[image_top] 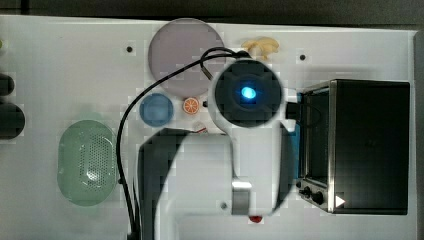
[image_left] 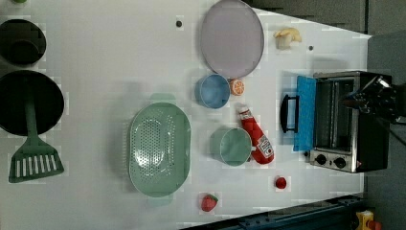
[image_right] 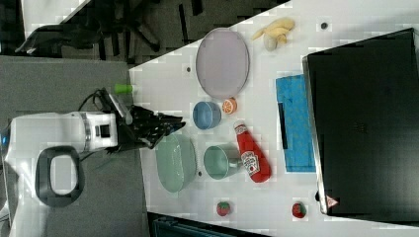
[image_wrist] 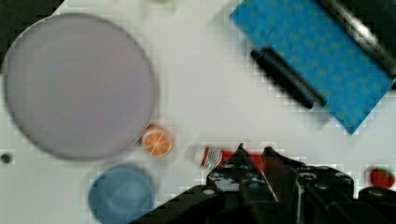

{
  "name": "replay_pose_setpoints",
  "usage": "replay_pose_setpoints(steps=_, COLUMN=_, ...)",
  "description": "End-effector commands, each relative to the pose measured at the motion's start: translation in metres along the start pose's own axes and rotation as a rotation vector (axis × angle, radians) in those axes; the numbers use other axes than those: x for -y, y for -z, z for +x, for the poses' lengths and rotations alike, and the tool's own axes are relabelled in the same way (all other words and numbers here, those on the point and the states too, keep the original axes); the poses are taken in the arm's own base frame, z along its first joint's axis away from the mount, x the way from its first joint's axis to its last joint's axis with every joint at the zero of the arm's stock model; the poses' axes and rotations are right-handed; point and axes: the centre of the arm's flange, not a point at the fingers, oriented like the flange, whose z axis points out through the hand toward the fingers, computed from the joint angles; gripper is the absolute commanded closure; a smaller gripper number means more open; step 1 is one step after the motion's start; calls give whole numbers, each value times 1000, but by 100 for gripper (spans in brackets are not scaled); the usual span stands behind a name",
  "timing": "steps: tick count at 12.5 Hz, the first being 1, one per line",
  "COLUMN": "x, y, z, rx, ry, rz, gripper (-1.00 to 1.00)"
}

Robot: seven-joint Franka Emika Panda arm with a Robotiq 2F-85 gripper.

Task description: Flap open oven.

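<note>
**Oven door lies flat, arm raised clear of it**

At the left view's right edge of the white table (image_left: 119, 57) stands the oven (image_left: 352, 120), and its blue door (image_left: 305, 112) already hangs down flat toward the dishes, the dark bar handle (image_left: 288, 113) at its outer edge and the wire rack showing inside. From that I judge the flap step done. In the right view the door (image_right: 295, 123) lies level on the table side of the black top (image_right: 365, 128), just beside the ketchup bottle (image_right: 253, 155).

I see my gripper (image_wrist: 254, 151) in the wrist view, high over the table, its two fingertips nearly together with a slim gap and nothing between them; the bottle merely shows beneath them. In the right view the gripper (image_right: 170, 126) points toward the table from high above it, apart from every object. I take this as a pull-back posture, keeping the arm out of the door's swing.

Near the bottle sit a green cup (image_left: 235, 146) and a blue bowl (image_left: 212, 91), with an orange slice (image_left: 236, 86) just beside the bowl, a grey plate (image_left: 232, 38) farther off, and a green colander (image_left: 159, 149) to the left view's left.

In the top view my own arm (image_top: 245, 95) covers the cup, the bottle and most of the door. The oven's knobs (image_left: 330, 160) are small, and I cannot read their settings.
</note>
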Motion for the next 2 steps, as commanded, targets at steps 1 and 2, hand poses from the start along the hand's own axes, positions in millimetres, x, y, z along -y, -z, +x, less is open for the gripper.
replay_pose_setpoints(steps=1, x=-1, y=37, z=-17, rx=3, ry=-7, rz=49, gripper=65)
replay_pose_setpoints(steps=2, x=-6, y=48, z=-19, rx=3, ry=-8, rz=65, gripper=65)
